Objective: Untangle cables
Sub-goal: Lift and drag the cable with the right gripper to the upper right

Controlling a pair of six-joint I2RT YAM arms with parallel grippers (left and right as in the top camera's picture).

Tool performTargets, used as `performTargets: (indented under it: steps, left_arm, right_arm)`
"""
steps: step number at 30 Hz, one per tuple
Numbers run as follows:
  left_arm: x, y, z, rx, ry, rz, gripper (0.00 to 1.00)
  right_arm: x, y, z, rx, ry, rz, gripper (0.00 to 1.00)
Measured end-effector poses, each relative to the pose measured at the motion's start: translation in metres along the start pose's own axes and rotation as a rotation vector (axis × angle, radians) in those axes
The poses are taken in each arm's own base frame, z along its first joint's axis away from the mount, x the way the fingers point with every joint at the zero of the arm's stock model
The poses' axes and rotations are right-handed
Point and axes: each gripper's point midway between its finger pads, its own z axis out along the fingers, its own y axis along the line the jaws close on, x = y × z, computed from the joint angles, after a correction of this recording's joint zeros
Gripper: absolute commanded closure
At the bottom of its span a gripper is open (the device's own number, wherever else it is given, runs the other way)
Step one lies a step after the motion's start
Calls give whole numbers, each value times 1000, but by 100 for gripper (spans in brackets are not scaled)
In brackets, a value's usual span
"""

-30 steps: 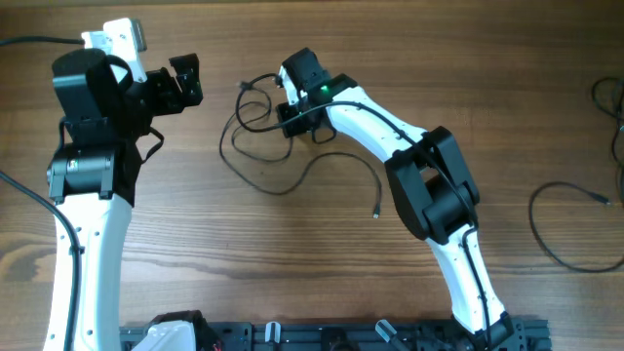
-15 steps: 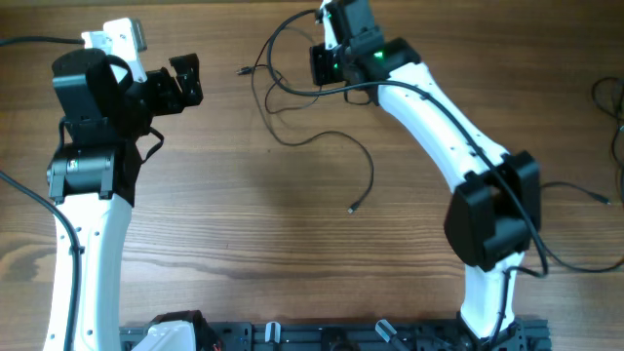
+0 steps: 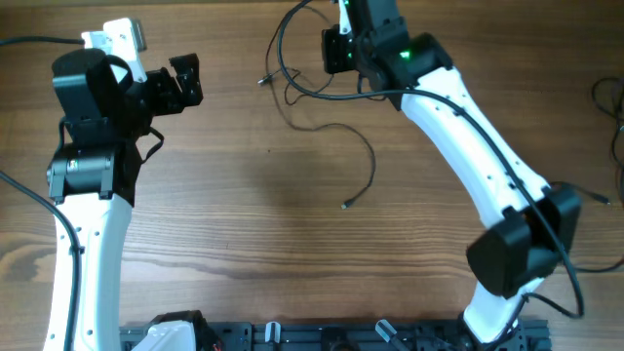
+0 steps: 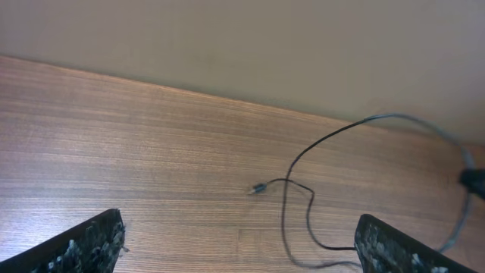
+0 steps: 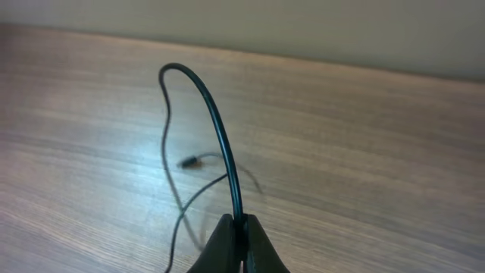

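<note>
A cable hangs from the raised right gripper near the desk's (image 3: 244,244) 12 o'clock edge, with 1 strand trailing toward 6 o'clock and ending in a plug (image 3: 345,206). We see the right gripper (image 5: 236,227) pinching 1 strand, which arches up from its tips. At 10 o'clock the left gripper (image 3: 185,78) hangs spread wide, holding nothing, well apart from the cables.

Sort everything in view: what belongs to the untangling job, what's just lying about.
Job: tangled black cables; right tool, shut on one strand; open left tool; loose strand at right edge.
Lying about: thick arm cable, top left; black rail, near edge.
</note>
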Motion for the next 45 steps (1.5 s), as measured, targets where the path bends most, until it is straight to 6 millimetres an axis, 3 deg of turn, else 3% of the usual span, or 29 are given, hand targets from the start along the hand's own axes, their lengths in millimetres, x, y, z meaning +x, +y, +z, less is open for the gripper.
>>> performTargets:
  steps: [8, 18, 24, 28, 33, 38, 42, 45]
  left_arm:
    - [0, 0, 0, 0, 0, 0, 1]
    - [0, 0, 0, 0, 0, 0, 1]
    - [0, 0, 0, 0, -1, 0, 1]
    - [0, 0, 0, 0, -1, 0, 1]
    - [-2, 0, 0, 1, -8, 2, 1]
    - [-2, 0, 0, 2, -10, 2, 1]
    - [-5, -1, 0, 3, -19, 4, 1]
    - [-6, -1, 0, 4, -23, 5, 1]
  right_arm:
    - [-25, -17, -55, 101, -90, -19, 96]
    - [-59, -46, -146, 272, -264, -31, 96]
    - [-63, -72, -179, 392, -304, -11, 96]
    - [-55, -108, -186, 488, -269, 30, 96]
    - [-42, -176, -201, 635, -221, 131, 96]
    - [-30, -245, -241, 790, -197, 248, 96]
    - [-34, -279, -281, 867, -242, 321, 96]
    - [-40, -288, -299, 866, -282, 346, 96]
